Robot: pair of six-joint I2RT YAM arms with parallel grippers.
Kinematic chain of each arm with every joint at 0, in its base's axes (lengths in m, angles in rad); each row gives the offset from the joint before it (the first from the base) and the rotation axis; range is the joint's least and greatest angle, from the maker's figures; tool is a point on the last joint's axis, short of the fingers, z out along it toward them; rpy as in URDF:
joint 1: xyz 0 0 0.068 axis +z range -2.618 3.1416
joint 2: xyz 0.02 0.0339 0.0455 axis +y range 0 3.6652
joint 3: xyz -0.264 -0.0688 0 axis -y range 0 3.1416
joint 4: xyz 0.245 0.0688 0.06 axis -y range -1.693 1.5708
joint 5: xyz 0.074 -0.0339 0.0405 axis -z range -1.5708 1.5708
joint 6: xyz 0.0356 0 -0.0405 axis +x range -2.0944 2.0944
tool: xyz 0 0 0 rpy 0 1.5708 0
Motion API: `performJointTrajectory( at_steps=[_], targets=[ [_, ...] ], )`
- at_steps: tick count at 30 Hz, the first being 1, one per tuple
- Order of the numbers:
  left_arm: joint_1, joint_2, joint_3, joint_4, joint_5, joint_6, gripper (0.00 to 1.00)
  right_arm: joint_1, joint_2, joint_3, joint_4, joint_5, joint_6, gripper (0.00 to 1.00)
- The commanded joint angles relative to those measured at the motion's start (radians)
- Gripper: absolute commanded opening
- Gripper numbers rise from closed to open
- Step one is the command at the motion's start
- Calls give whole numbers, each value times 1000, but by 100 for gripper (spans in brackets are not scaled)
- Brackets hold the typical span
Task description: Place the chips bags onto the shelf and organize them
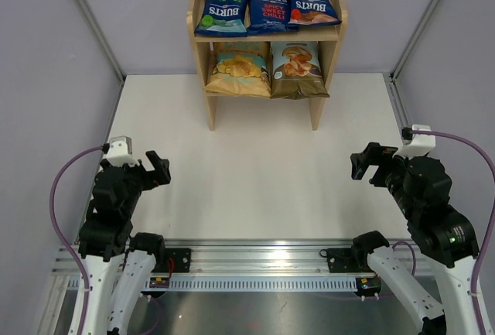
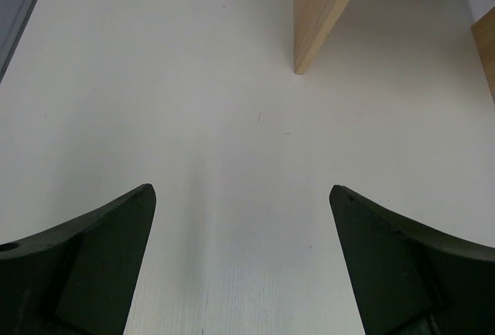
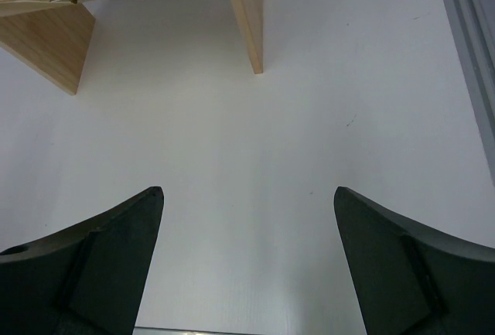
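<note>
Five crinkly chips bags (image 1: 267, 8) filled the light wooden shelf (image 1: 209, 107); the left fingers (image 2: 100, 265) and right fingers (image 3: 100, 265) were spread wide, empty.

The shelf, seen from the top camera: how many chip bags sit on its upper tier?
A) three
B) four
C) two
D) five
A: the upper tier of the shelf holds a left blue bag, a middle blue bag and a right blue bag. The left larger bag and right larger bag sit on the tier below.
</note>
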Motion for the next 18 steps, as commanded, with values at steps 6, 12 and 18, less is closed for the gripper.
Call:
performJointTrajectory(
  at_steps=[6, 12, 18],
  targets=[
    [4, -23, 4, 58, 33, 23, 99, -4, 1, -44, 65, -68, -3, 99],
    [4, -23, 3, 58, 42, 23, 99, -4, -1, -48, 72, -42, -9, 100],
    [4, -28, 1, 59, 44, 26, 99, -2, 13, -38, 61, -28, 3, 99]
  ],
)
